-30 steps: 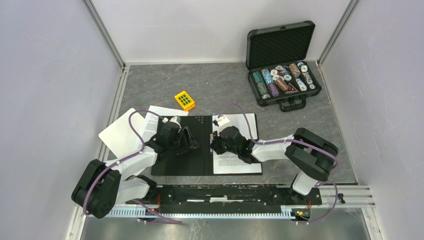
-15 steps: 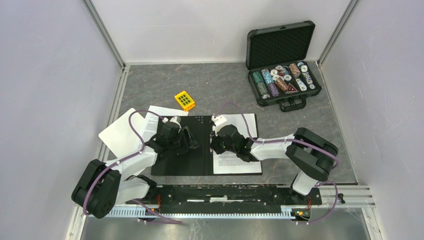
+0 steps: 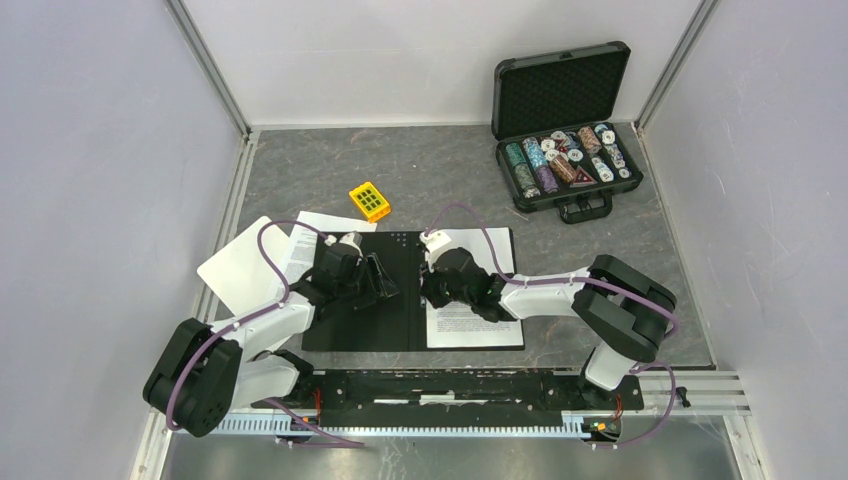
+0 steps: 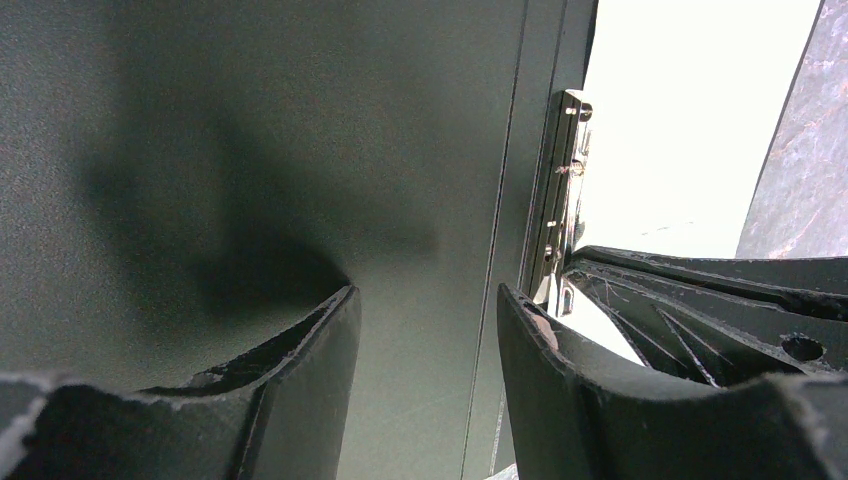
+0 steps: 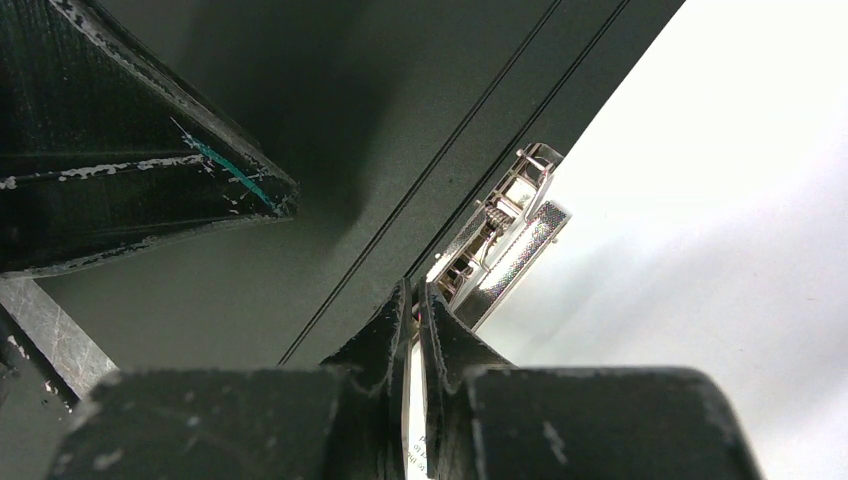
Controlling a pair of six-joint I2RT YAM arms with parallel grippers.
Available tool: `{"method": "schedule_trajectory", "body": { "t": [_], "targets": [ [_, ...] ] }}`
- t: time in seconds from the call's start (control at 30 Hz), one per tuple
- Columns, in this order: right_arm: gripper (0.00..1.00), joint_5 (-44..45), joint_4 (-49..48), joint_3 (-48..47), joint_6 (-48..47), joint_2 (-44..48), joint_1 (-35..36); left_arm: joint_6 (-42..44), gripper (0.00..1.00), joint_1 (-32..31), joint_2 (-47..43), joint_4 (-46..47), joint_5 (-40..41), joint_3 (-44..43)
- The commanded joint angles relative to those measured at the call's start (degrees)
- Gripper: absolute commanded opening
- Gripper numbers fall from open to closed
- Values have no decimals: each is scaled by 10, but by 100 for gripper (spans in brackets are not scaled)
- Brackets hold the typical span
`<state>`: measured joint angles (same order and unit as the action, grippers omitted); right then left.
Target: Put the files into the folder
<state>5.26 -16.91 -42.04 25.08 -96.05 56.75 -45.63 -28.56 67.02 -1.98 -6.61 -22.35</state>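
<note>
**A:** Top view: a flat folder (image 3: 370,325), opened and black inside, lies mid-frame on the grey surface (image 3: 440,180). A white printed sheet (image 3: 470,325) covers its right half.

**B:** Left wrist view?

**A:** The left tool (image 4: 425,300) is spread apart over the bare left cover, beside the metal clip (image 4: 560,190).

**B:** Right wrist view?

**A:** The right tool (image 5: 415,300) is pressed together at the clip. The step is probably clamping the sheet, so next the clip needs lifting.

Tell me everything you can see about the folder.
The folder lies open and flat on the grey table, matte black inside, with a silvery metal clip beside the spine. A printed white sheet covers its right half. The open left gripper is over the left cover; the shut right gripper is at the clip.
</note>
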Motion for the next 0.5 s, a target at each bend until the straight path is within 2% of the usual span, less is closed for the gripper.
{"method": "schedule_trajectory", "body": {
  "t": [0.0, 0.17, 0.47],
  "targets": [
    [8, 32, 168, 30, -43, -31, -2, -7, 60, 4, 13, -54, 22, 8],
    [8, 30, 156, 45, -42, -39, -2, -8, 60, 4, 17, -53, 23, 7],
    [7, 31, 52, 115, -3, -41, -2, -9, 60, 4, 24, -49, 22, 7]
  ]
}}
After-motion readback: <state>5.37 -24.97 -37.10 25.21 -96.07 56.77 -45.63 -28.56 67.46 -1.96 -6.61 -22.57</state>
